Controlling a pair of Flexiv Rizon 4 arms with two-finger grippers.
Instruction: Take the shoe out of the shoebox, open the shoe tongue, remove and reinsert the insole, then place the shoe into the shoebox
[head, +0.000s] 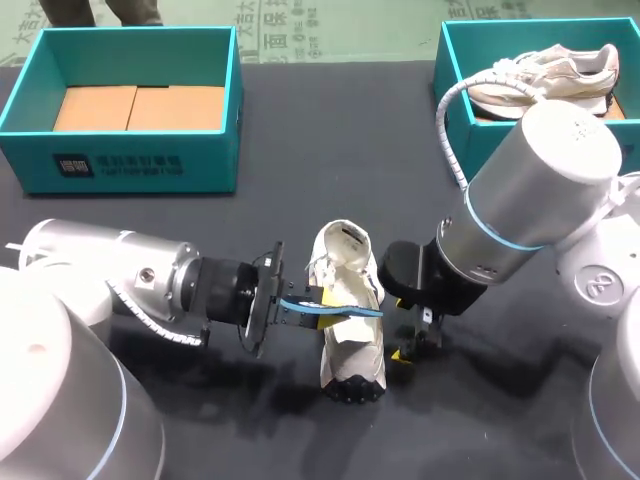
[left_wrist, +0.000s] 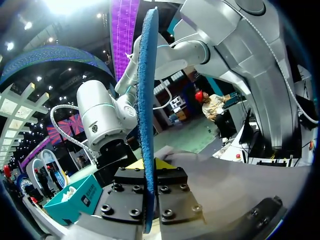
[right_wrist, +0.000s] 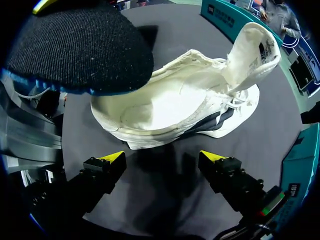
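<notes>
Left gripper clamped on thin blue foam insole, which stands edge-on between its fingers. Right gripper jaws spread wide, nothing between them, over black table. White low-top sneaker lies just ahead of the right jaws, tongue pulled out. Teal cardboard shoebox is well beyond the left gripper.

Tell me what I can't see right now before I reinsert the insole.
- Head view: right fingers mostly hidden under the right arm.
- Right wrist view: the insole covers one end of the shoe.
- Left wrist view: shoe not showing; the insole, edge-on between the left fingers, fills the middle.
</notes>
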